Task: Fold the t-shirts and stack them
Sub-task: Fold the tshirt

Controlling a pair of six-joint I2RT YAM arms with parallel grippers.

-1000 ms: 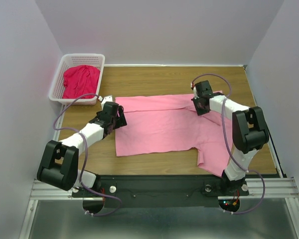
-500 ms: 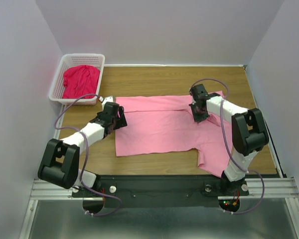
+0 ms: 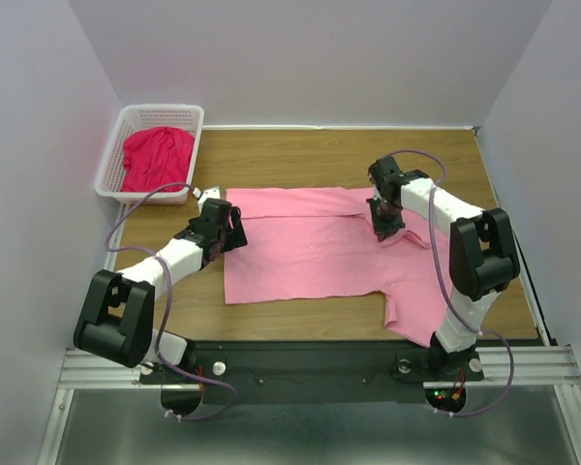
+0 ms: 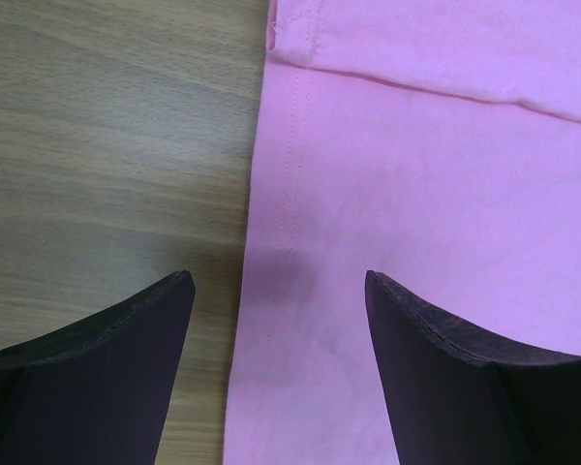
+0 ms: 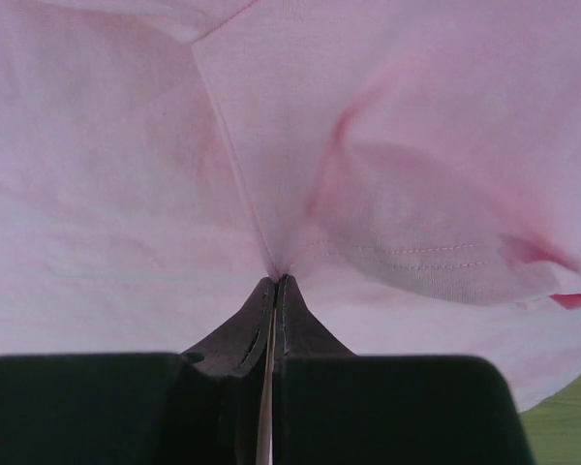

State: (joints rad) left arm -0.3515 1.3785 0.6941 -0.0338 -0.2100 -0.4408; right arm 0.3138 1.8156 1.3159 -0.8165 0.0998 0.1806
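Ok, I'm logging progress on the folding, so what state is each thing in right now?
pink t-shirt, spread out on the table, one spot pinched up.
red t-shirt, crumpled in the basket.
basket, upright, holding the red t-shirt.
left end effector, open, one finger either side of the pink t-shirt's edge.
right end effector, shut on the pink t-shirt.

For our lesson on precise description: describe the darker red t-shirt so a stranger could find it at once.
Go to the far left corner of the wooden table, where a white lattice basket sits. The crimson t-shirt lies crumpled inside it. Unlike the light pink t-shirt spread flat mid-table, it is darker and bunched up.
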